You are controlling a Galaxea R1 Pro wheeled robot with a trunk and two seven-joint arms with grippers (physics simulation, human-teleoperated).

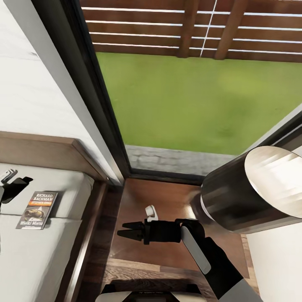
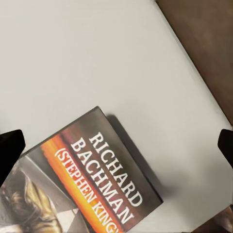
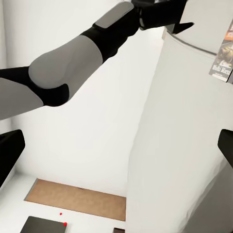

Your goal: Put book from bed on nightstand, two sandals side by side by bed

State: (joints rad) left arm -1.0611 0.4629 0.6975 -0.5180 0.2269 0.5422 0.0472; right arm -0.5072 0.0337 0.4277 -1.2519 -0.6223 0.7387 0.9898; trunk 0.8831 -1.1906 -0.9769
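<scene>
Presently, book-pickup stage: the left gripper (image 1: 10, 184), jaws spread, hangs beside the book (image 1: 37, 209) lying flat on the bed (image 1: 71, 188); next, lower, pinch it, carry to the nightstand (image 1: 167, 201).

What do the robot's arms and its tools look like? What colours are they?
The right arm is black with a pale grey panel along it. Its tool is black with two pointed fingers and a small white part on top. The left tool is black too. In the right wrist view, the left arm has grey shells and black joints.
</scene>
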